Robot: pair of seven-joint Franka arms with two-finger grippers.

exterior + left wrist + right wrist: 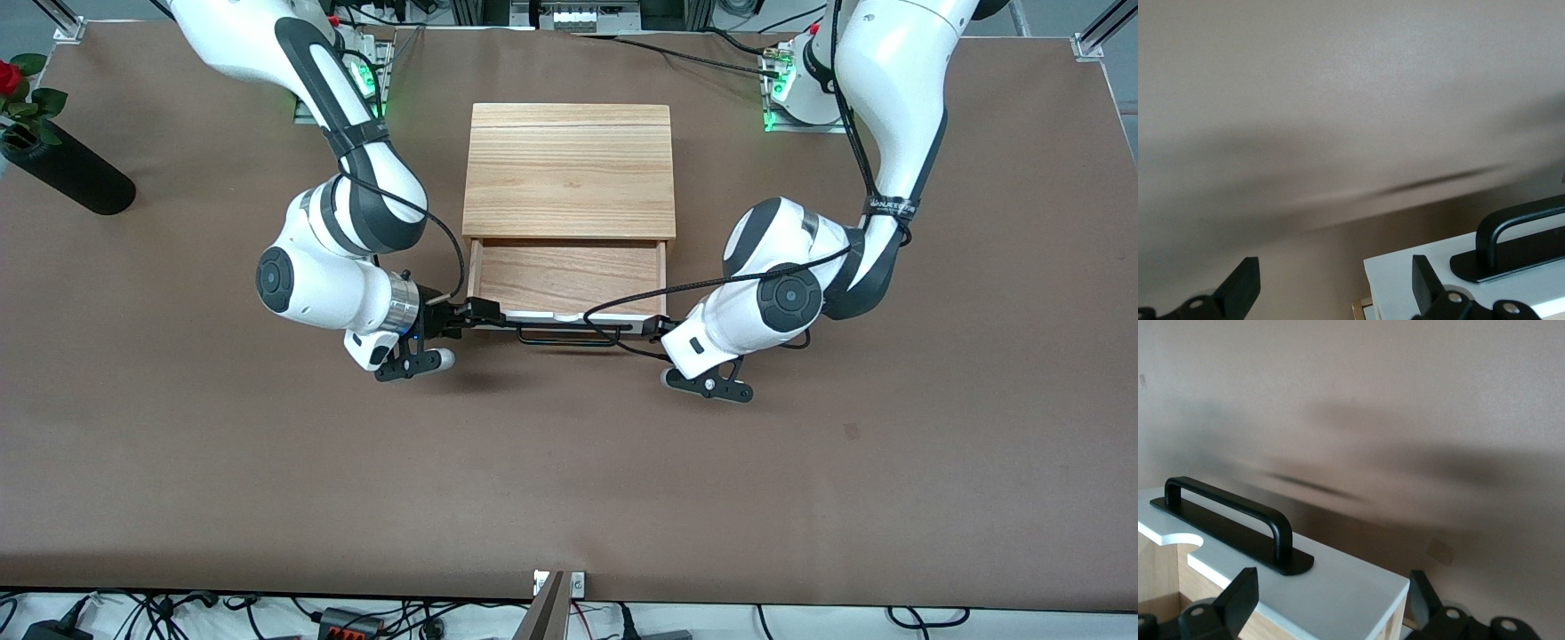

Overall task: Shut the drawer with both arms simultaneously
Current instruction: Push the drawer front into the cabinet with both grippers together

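Half open, the shallow light-wood drawer with white front panel and black bar handle sticks out of its wooden box. Left gripper and right gripper each gape wide, straddling a front corner, gripping nothing.
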